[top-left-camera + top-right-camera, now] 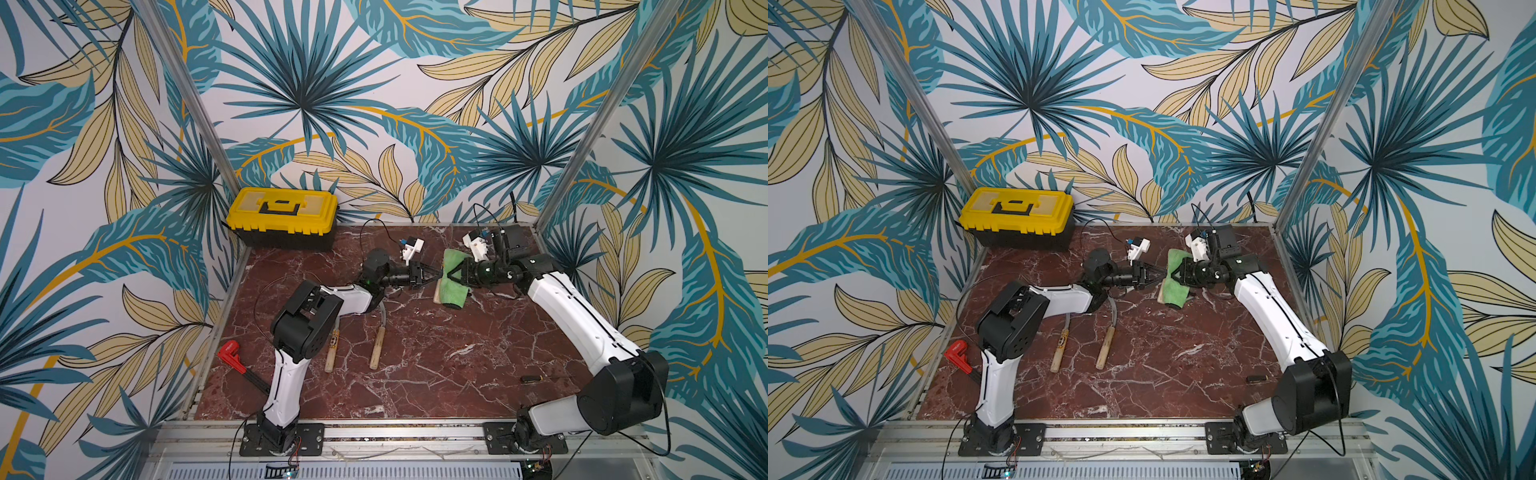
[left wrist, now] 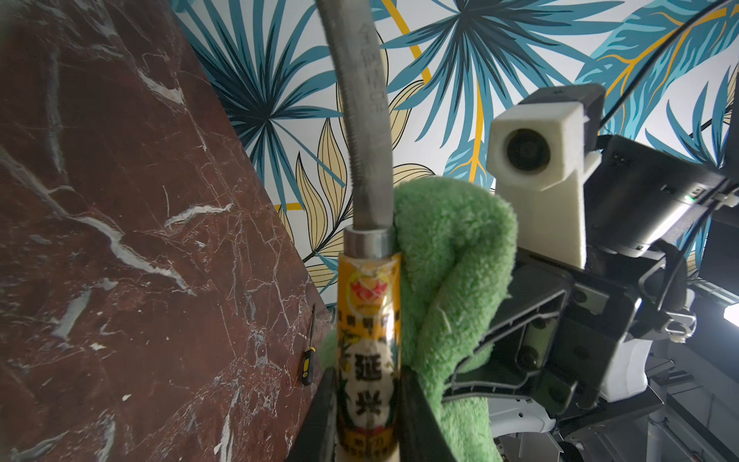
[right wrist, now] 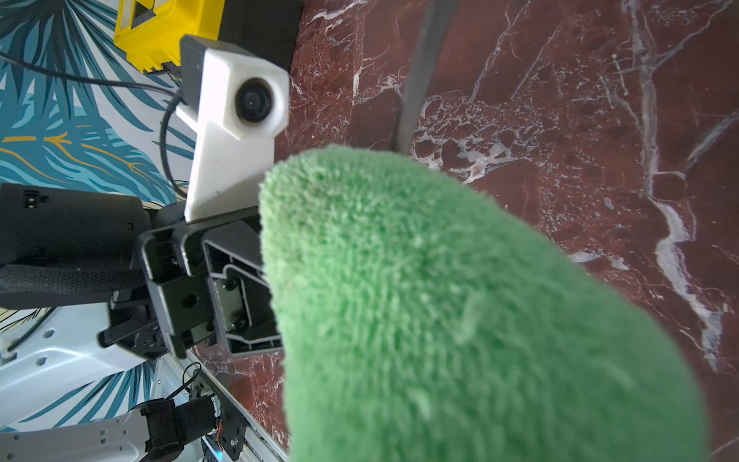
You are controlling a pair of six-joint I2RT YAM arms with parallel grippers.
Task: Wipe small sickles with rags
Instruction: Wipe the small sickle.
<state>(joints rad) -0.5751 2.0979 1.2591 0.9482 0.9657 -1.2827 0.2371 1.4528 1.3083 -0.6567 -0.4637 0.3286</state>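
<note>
Toward the far edge of the table (image 1: 436,374), about midway along it, the held sickle (image 2: 368,256) sits in the left gripper (image 1: 434,273). It has a thin, curved grey metal blade with fine teeth along one edge, a short metal collar, and a pale wooden handle wrapped in a yellow-orange printed label. The gripper's two black fingers (image 2: 320,420) pinch that label from either side.

Pressed against the handle and collar is the rag (image 1: 455,291), a single green fuzzy cloth folded into a thick roll. The right gripper (image 1: 451,274) is closed on its middle. In the right wrist view the blade emerges from behind the rag's pile.

There are three sickles in all. The other two lie side by side nearer the left edge, handles pointing toward the near edge and blades partly hidden under the left arm. The marked sickle (image 1: 332,349) has a dark patch on its round wooden handle. The plain sickle (image 1: 376,349) shows bare wood.

One black plastic toolbox (image 1: 282,220) with a yellow lid sits at the far left corner. One red-handled tool (image 1: 232,357) lies just inside the left edge, and one small screwdriver (image 1: 530,379) lies near the right edge. The table is red-brown marble veined with white.
</note>
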